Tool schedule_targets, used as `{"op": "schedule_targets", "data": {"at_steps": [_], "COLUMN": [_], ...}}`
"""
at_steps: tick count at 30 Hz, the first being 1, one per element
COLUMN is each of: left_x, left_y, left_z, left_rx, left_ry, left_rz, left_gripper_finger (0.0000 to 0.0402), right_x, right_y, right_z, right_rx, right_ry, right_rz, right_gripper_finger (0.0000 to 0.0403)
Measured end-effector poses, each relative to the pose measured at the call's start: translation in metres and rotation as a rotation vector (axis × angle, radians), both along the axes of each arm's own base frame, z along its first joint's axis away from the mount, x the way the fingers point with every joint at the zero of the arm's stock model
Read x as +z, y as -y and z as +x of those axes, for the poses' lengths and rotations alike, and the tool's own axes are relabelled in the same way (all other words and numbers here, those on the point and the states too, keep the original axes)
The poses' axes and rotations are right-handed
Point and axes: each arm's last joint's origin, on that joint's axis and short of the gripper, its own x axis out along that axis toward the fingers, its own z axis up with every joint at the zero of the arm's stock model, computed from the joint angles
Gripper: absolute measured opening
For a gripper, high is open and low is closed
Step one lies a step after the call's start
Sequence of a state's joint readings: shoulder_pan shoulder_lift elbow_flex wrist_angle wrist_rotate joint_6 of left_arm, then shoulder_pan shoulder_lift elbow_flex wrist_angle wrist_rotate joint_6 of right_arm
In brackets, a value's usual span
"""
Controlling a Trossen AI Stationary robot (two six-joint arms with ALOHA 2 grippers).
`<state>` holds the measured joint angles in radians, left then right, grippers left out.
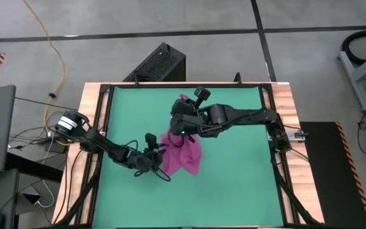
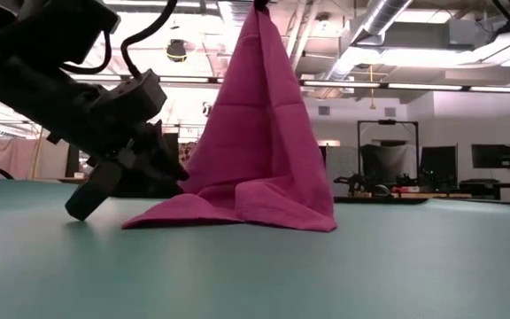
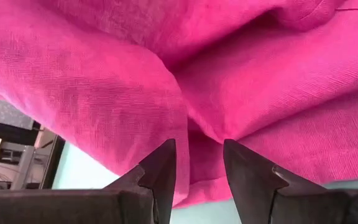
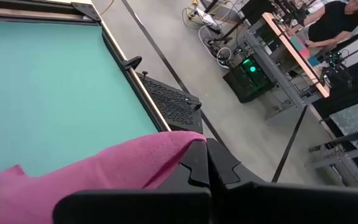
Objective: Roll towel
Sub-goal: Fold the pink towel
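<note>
From above, the towel (image 1: 184, 152) sits near the middle of the green surface (image 1: 234, 184), bunched up and not flat. The right hand (image 1: 184, 100) is above it, just up from the middle of the picture, and the left hand (image 1: 157, 152) is at the towel's left edge. From the low view, the towel (image 2: 259, 151) hangs like a tent from the top of the picture, with its bottom folds resting on the surface (image 2: 326, 275). The left hand (image 2: 162, 168) is at the left, low down, touching the towel's side. In the left wrist view, the left hand (image 3: 197, 165) has its two fingers (image 3: 160, 171) a little apart with pink cloth right at the tips; it is open and not pinching yet, as far as I can see. In the right wrist view, the right hand (image 4: 207, 163) is closed tight on a corner of the towel (image 4: 104, 174), near the bottom of the picture. No part of the towel is rolled yet. I think nearly all of the job is left: lay it flat, then roll it.
</note>
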<state>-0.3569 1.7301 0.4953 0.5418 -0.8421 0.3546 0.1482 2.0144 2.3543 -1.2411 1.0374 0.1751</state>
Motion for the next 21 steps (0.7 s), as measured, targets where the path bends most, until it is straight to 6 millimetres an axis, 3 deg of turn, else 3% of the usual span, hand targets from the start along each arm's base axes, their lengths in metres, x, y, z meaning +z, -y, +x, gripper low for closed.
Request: {"op": "schedule_targets", "data": {"at_steps": [12, 21], "left_x": [0.003, 0.003], "left_y": [-0.014, -0.035], "left_z": [0.008, 0.017], "left_rx": [0.087, 0.167], "left_ry": [0.012, -0.052], "left_rz": [0.025, -0.043], "left_gripper_finger": [0.0125, 0.0118], "right_x": [0.002, 0.009], "right_y": [-0.002, -0.015], "right_z": [0.004, 0.010], "right_rx": [0.025, 0.108], "right_ry": [0.036, 0.089], "right_rz": [0.018, 0.014], "right_gripper_finger": [0.0001, 0.0002]}}
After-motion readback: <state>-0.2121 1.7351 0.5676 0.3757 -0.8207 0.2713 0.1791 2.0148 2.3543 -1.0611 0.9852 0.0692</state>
